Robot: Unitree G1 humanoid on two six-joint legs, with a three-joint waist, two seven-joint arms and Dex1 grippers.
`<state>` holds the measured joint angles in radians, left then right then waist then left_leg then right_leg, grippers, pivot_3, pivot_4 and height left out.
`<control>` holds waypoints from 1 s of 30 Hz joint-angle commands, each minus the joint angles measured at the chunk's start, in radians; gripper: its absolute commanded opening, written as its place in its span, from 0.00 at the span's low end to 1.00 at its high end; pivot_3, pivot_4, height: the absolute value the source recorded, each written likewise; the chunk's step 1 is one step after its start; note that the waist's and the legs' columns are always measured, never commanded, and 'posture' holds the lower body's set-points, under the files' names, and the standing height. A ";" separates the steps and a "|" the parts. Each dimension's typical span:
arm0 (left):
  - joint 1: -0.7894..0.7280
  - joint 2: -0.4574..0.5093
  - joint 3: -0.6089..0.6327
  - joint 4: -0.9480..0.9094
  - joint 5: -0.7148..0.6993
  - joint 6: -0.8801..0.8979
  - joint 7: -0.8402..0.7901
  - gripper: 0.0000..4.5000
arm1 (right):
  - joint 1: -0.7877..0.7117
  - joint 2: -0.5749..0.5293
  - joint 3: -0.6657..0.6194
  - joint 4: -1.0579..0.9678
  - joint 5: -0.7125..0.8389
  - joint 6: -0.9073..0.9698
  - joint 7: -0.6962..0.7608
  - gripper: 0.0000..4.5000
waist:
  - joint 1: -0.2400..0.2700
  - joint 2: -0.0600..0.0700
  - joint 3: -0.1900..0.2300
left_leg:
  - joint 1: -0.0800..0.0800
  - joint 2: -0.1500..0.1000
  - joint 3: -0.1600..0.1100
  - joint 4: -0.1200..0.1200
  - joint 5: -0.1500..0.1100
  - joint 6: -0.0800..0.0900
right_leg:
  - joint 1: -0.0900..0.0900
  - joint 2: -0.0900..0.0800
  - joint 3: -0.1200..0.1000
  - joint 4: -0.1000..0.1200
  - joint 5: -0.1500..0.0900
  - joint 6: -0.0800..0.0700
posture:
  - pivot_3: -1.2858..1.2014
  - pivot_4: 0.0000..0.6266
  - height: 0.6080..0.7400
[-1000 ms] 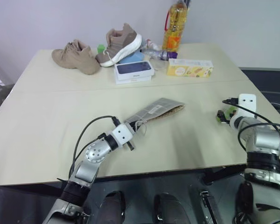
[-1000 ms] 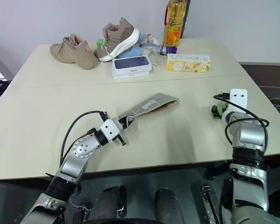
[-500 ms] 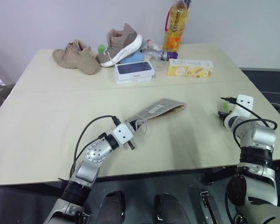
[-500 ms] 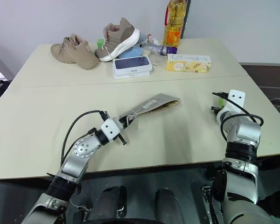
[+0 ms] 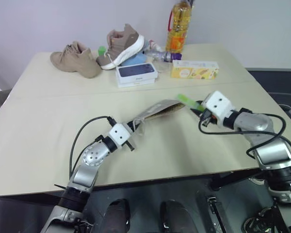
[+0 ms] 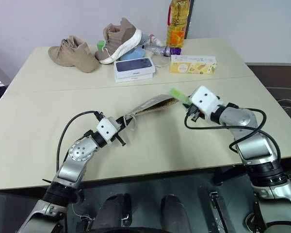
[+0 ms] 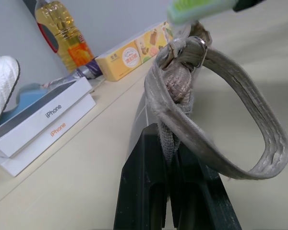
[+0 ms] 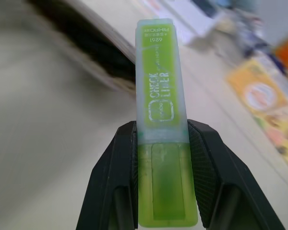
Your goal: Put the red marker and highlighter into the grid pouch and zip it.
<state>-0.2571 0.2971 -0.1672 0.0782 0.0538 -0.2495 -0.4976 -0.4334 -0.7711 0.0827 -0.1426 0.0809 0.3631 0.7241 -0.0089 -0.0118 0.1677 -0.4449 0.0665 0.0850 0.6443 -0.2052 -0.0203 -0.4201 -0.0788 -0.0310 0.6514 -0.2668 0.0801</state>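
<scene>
We've got the highlighter (image 8: pixel 162 124) clamped in our right gripper (image 5: pixel 200 108), tip just at the grid pouch (image 5: pixel 160 109) mouth. Left gripper (image 7: pixel 169 158) pinched tight on pouch's end w/ strap.

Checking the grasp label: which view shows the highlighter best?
Right wrist view: the highlighter stands up close between the right gripper fingers, printed face legible, tip near the grid pouch mouth. The eye views show it small, as a green bar beside the pouch opening. The left wrist view catches only its tip.
</scene>
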 commanded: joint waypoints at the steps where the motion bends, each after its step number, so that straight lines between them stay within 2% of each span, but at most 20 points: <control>1: -0.011 0.004 0.018 -0.017 -0.014 -0.013 0.005 0.00 | 0.004 -0.020 -0.014 -0.049 -0.004 -0.028 0.033 0.20 | 0.000 0.000 0.000 | 0.000 0.000 0.000 0.000 0.000 0.000 | 0.000 0.000 0.000 0.000 0.000 0.000 | 0.52 0.24 0.97; 14: -0.018 0.000 0.019 -0.002 -0.013 -0.015 0.017 0.00 | 0.056 -0.052 -0.092 -0.071 0.070 -0.016 0.129 0.20 | 0.000 0.000 0.000 | 0.000 0.000 0.000 0.000 0.000 0.000 | 0.000 0.000 0.000 0.000 0.000 -0.001 | 0.52 0.24 0.97; 22: -0.019 0.003 0.005 -0.009 -0.018 -0.037 -0.008 0.00 | 0.045 -0.054 -0.072 -0.041 0.027 -0.024 0.120 0.20 | 0.000 0.000 0.000 | 0.000 0.000 0.000 0.000 0.000 0.000 | 0.000 0.000 0.000 0.000 0.000 -0.001 | 0.52 0.24 0.97; 30: -0.011 0.018 -0.017 -0.029 -0.016 -0.076 -0.054 0.00 | -0.003 -0.084 -0.002 0.000 -0.088 -0.108 0.145 0.20 | -0.001 0.000 0.000 | 0.000 0.000 0.000 0.000 0.000 0.000 | 0.000 0.000 0.000 0.000 0.000 -0.001 | 0.52 0.24 0.97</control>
<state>-0.2624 0.3122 -0.1821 0.0857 0.0537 -0.2957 -0.5437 -0.4070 -0.8263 0.0796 -0.1327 0.0183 0.2949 0.8600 -0.0095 -0.0120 0.1679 -0.4449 0.0665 0.0851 0.6444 -0.2053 -0.0203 -0.4202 -0.0792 -0.0310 0.6512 -0.2671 0.0793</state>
